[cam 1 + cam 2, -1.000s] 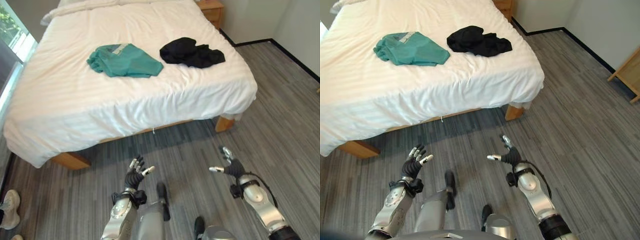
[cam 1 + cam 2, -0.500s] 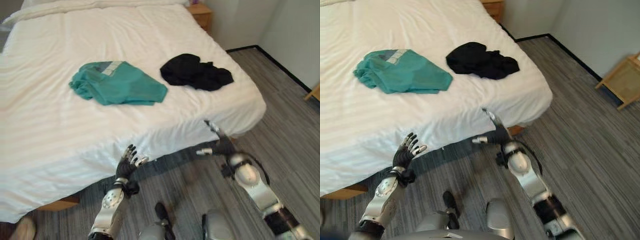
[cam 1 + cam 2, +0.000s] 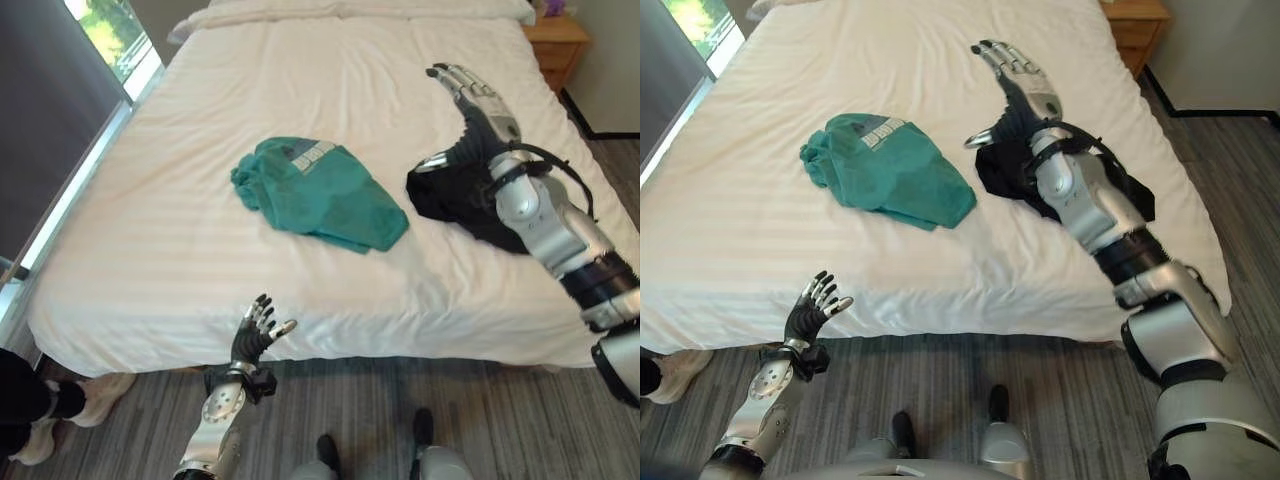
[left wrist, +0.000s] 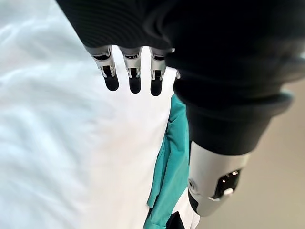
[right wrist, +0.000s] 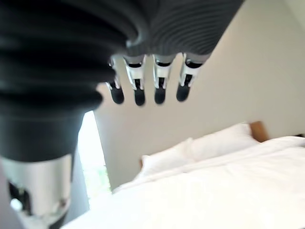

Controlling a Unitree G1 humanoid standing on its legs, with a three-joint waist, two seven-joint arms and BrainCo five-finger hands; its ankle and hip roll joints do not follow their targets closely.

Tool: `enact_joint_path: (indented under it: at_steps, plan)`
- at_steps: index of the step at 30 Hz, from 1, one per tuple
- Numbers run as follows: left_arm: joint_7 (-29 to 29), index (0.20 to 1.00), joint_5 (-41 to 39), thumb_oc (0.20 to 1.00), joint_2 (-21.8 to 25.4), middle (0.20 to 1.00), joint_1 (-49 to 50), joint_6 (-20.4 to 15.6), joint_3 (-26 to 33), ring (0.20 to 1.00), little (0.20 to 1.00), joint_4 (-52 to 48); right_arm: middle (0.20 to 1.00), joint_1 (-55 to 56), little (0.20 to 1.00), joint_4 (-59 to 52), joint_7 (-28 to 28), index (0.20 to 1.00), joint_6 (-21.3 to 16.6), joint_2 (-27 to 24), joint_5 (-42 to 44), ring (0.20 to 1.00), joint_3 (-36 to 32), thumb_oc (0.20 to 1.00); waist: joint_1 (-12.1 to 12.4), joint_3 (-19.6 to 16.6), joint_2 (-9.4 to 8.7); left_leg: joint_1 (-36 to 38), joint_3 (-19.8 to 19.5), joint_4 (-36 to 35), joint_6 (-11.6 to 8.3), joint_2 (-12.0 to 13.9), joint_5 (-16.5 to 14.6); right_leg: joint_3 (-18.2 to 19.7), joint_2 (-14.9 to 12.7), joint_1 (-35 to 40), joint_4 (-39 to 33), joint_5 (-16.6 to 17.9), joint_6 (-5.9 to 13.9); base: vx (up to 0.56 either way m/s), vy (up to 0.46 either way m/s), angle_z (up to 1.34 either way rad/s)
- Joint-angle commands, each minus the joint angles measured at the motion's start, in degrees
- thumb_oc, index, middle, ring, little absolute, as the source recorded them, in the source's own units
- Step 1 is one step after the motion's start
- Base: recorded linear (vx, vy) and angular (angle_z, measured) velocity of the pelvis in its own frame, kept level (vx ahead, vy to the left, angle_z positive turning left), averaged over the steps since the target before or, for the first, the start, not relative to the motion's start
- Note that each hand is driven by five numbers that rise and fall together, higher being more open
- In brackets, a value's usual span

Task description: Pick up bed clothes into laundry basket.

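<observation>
On the white bed (image 3: 170, 260) lie a crumpled teal garment (image 3: 322, 196) at the middle and a black garment (image 3: 450, 200) to its right. My right hand (image 3: 485, 115) is raised over the bed just above the black garment, open with fingers stretched toward the headboard; its forearm covers part of the black cloth. In the right wrist view its fingers (image 5: 147, 81) are straight and hold nothing. My left hand (image 3: 248, 345) is open, low at the bed's near edge, well short of the teal garment (image 4: 169, 176). Its fingers (image 4: 131, 71) are empty too.
Pillows (image 3: 350, 8) line the head of the bed. A wooden nightstand (image 3: 560, 35) stands at the far right corner. A window (image 3: 110, 30) runs along the left side. A person's shoes (image 3: 40, 425) are on the grey plank floor at the lower left.
The camera has moved closer to the foot of the bed. My right arm has risen from the bed's edge to above the black garment. The left hand stays low and open.
</observation>
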Motion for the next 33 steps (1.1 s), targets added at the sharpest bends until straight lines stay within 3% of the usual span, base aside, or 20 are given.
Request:
enact_joint_path:
  at_steps: [1,5,8,11,13,15,17,21,28,33]
  plan:
    - [-0.3,1.0,-2.5,1.0,4.8,1.0,-4.0,-5.1,1.1,1.0,1.0,-3.1,1.0,-9.2,1.0,7.4,-0.9,1.0,-0.3,0.3,-1.7,1.0,3.6,1.0,1.3,2.0,-1.6,2.8,1.5,0.2,-7.58,5.9,-6.8,-0.9,-4.5,-4.6,0.8,-5.9,3.37,0.02,-0.095,0.07]
    - [0.5,1.0,-4.6,1.0,6.9,1.0,-4.3,-6.3,4.8,1.0,1.0,-3.9,1.0,-15.5,1.0,14.4,1.0,1.0,0.5,-3.4,-4.7,1.0,9.0,1.0,2.3,4.1,-0.72,-1.7,1.7,0.2,-9.32,7.5,-4.4,-3.0,-4.6,-7.9,0.8,-6.1,3.44,-0.03,-0.108,0.07]
    - [0.8,1.0,-5.0,1.0,8.3,1.0,-5.5,-7.6,6.5,1.0,1.0,-5.4,1.0,-17.8,1.0,20.7,0.0,1.0,0.9,-7.6,-5.0,1.0,10.3,1.0,3.4,6.6,0.96,-6.5,2.6,0.2,-11.44,9.2,-1.3,-5.2,-5.1,-11.1,0.8,-6.3,3.97,-0.04,-0.079,0.26]
    - [0.2,1.0,-7.0,1.0,7.9,1.0,-6.4,-8.4,6.7,1.0,1.0,-6.6,1.0,-17.8,1.0,23.5,-0.7,1.0,1.0,-8.5,-3.4,1.0,9.7,1.0,4.0,8.0,2.17,-8.6,2.9,0.2,-12.26,9.9,0.5,-6.2,-5.3,-12.6,0.8,-6.3,4.3,-0.02,-0.047,0.28]
    - [-1.5,1.0,-9.5,1.0,8.3,1.0,-6.8,-9.0,7.9,1.0,1.0,-8.3,1.0,-20.0,1.0,25.4,0.3,1.0,0.7,-12.6,-5.9,1.0,13.4,1.0,4.6,9.8,3.54,-11.6,3.9,0.2,-12.9,10.6,2.7,-7.5,-6.1,-15.3,0.8,-5.9,4.97,-0.02,-0.033,0.1]
    - [-2.9,1.0,-11.9,1.0,8.0,1.0,-6.8,-9.4,8.2,1.0,1.0,-9.0,1.0,-21.5,1.0,27.7,0.7,1.0,0.6,-15.0,-5.2,1.0,14.2,1.0,4.8,10.6,4.67,-13.5,4.1,0.2,-12.93,10.6,2.4,-7.3,-6.8,-17.4,0.8,-6.6,6.03,0.0,-0.017,0.26]
    - [-3.9,1.0,-13.0,1.0,8.0,1.0,-7.1,-9.4,8.0,1.0,1.0,-9.0,1.0,-22.3,1.0,28.1,0.5,1.0,0.6,-16.0,-4.7,1.0,14.4,1.0,4.7,10.9,4.95,-15.1,4.3,0.2,-12.93,10.5,3.7,-7.6,-6.7,-19.0,0.8,-5.3,5.68,-0.04,-0.012,0.1]
    - [-13.7,1.0,-19.8,1.0,8.2,1.0,-6.5,-8.7,6.1,1.0,1.0,-15.5,1.0,-22.4,1.0,29.3,0.6,1.0,0.0,-21.7,-6.7,1.0,16.9,1.0,4.2,11.0,6.51,-18.2,4.6,0.2,-12.93,10.4,4.6,-6.7,-6.4,-22.7,0.8,-4.8,6.16,0.02,0.0,0.05]
    - [-18.4,1.0,-22.1,1.0,9.7,1.0,-3.7,-8.6,5.5,1.0,1.0,-16.9,1.0,-22.8,1.0,28.8,2.0,1.0,-1.4,-22.8,-7.8,1.0,19.0,1.0,4.5,9.7,8.14,-16.0,4.6,0.2,-12.93,9.8,6.3,-5.6,-6.5,-21.3,0.8,-4.9,5.78,0.05,0.031,-0.11]
    - [-20.4,1.0,-23.6,1.0,11.1,1.0,-2.5,-8.1,6.0,1.0,1.0,-16.4,1.0,-31.6,1.0,32.8,2.6,1.0,-2.3,-24.2,-7.5,1.0,25.6,1.0,4.2,8.9,8.91,-14.8,5.0,0.2,-12.93,9.6,7.0,-4.9,-6.7,-20.8,0.8,-5.1,5.82,0.03,0.018,-0.1]
